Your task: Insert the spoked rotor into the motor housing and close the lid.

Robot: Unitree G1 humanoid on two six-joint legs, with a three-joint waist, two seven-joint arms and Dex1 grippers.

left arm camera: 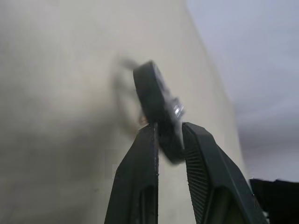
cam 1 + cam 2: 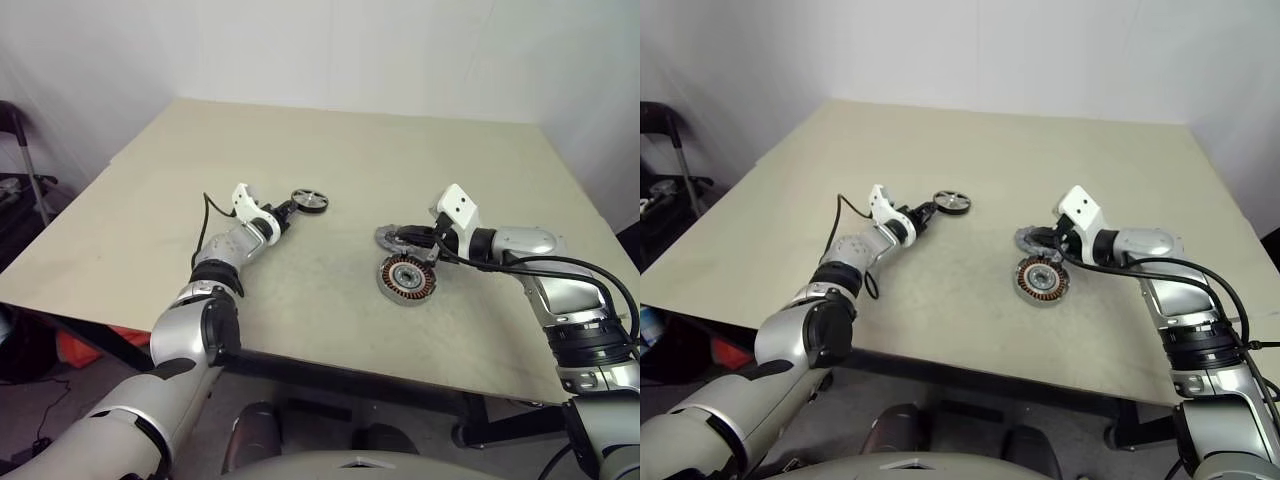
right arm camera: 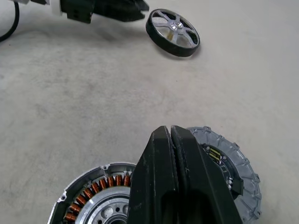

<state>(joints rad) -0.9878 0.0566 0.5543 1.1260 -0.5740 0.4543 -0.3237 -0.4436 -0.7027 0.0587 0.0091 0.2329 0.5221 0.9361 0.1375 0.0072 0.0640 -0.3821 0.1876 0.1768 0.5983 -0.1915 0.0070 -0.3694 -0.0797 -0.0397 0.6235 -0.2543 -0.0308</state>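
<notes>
You have a beige table (image 2: 330, 150); the housing (image 2: 406, 279) and lid (image 2: 392, 238) lie on it, touching, toward its right.

spoked rotor (image 2: 310, 201) left of motor housing (image 2: 406, 279), lid (image 2: 392, 238) just behind housing

My two arms reach out over the table.

My left arm is stretched far forward. Its left gripper (image 2: 287, 209) pinches the rim of the spoked rotor (image 2: 310, 201), which sticks out past the fingertips. My right arm bends inward, and its right gripper (image 3: 170, 133) has both fingers pressed tight together, holding nothing.
</notes>
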